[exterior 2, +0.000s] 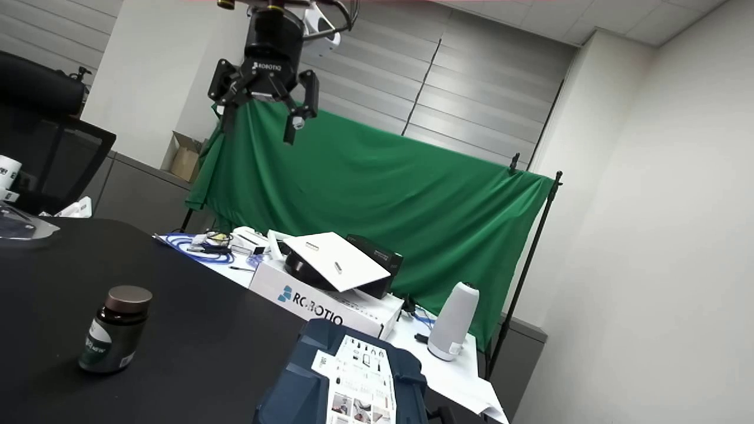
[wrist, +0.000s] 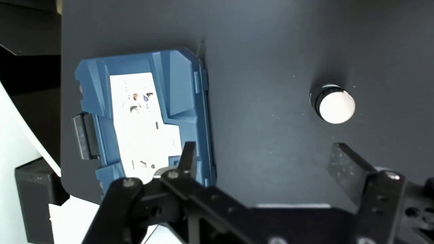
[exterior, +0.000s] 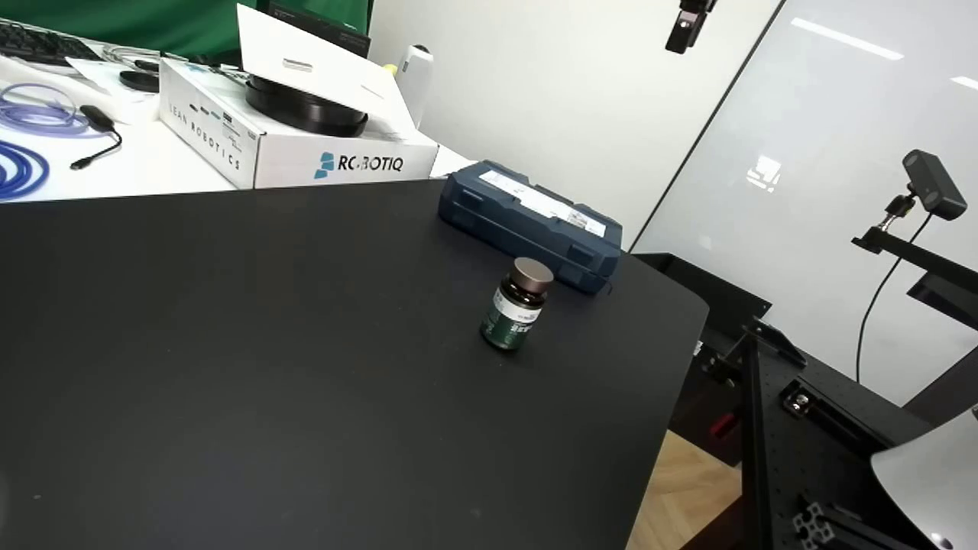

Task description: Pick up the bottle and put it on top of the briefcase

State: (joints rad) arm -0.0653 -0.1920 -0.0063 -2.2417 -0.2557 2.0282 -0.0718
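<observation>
At the left of the wrist view, a flat dark-blue hard plastic case (wrist: 174, 101) lies on the smooth black table (wrist: 257, 84), close to its edge. Its lid has bumps and dips, so something round set on a ridge could wobble and fall. The flat white paper sheet (wrist: 142, 125) on the lid looks like a better spot, but I can't tell if it is stuck down; if loose, it might slide. In the middle, the black two-fingered metal gripper (wrist: 266, 149) hangs high over the table, its jaws wide apart and holding nothing. The jaw on this view's left hides a bit of the case, so going straight down could bump the case or shove it toward the edge. At the right, the small round dark bottle (wrist: 333, 104) with a green label and brown cap stands up on the table, apart from the case. It is closer to the right jaw than to the left one. If the gripper drops without lining up, that jaw could hit the cap and knock the bottle over. A pinch too high might let it slip.
</observation>
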